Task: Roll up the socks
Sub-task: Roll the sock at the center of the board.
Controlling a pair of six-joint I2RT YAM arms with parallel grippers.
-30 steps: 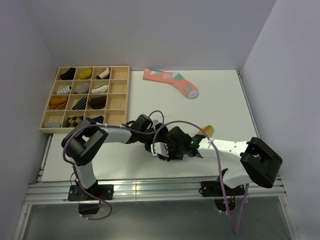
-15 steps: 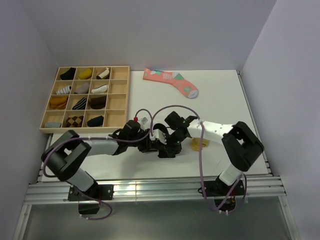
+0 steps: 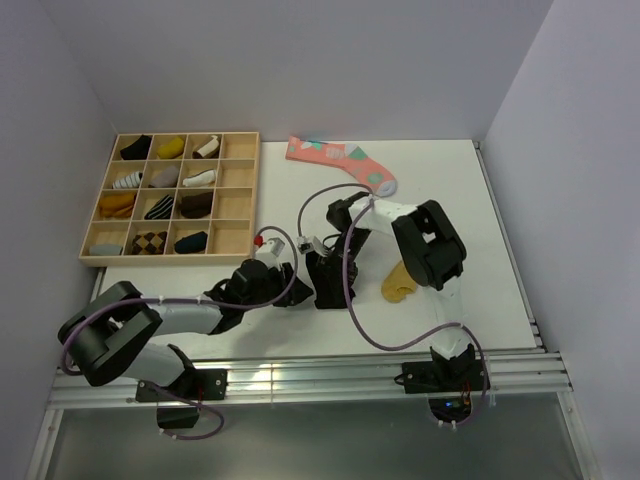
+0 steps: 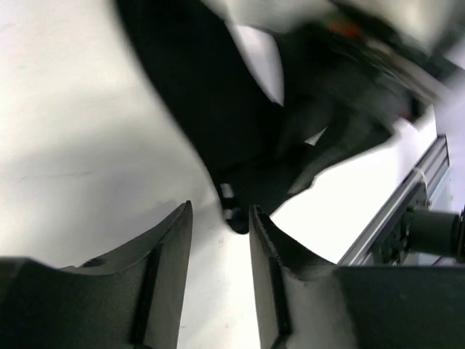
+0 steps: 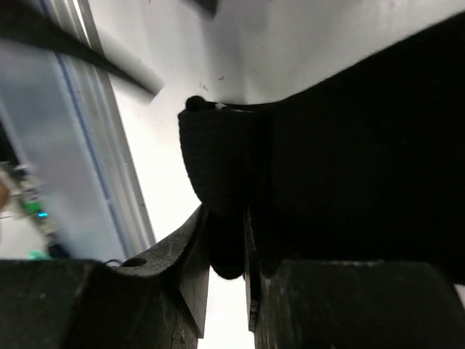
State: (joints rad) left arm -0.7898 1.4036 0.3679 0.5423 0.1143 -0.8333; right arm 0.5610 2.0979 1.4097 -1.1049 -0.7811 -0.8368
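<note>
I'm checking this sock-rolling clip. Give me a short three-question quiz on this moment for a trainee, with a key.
1. True or false: the pink sock lies on the table, outside the wooden tray.
2. Multiple choice: the right gripper is shut on: A, the black sock; B, the pink sock; C, nothing.
3. Short answer: in the top view, what colour is the sock lying to the right of the black sock?

Key
1. True.
2. A. Black fabric is pinched between its fingers.
3. Mustard: the mustard sock lies loose on the table.
</note>
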